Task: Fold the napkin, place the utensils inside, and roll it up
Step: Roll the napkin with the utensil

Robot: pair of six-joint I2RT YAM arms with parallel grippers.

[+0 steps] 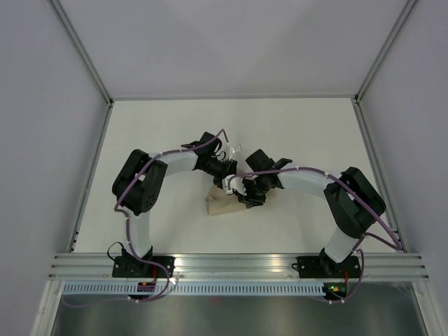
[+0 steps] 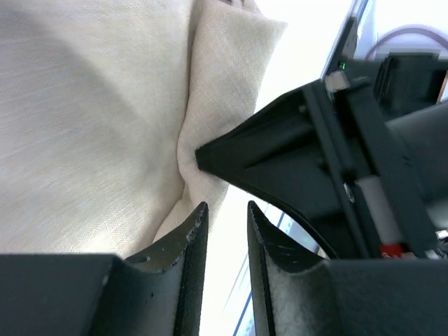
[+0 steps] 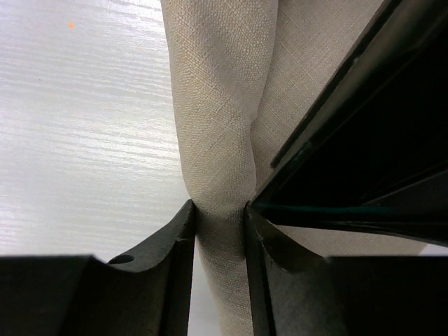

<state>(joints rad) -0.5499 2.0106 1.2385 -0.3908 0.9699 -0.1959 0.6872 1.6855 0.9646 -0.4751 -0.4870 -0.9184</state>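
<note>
The right gripper (image 3: 218,210) is pinched tight on a bunched ridge of the plain beige woven fabric napkin (image 3: 213,105). The left gripper (image 2: 227,213) sits just beside the cloth, jaws slightly apart, nothing between them. The napkin lies crumpled mid-way across the white table (image 1: 294,126), somewhat toward its near edge.

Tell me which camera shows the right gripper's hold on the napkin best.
The right wrist view: the napkin runs down the frame, bunched and pinched in the right gripper. The top external view shows only a small tan patch of the napkin, partly under the arms. The left wrist view shows its broad creased surface, but only one finger of that pinch.
</note>
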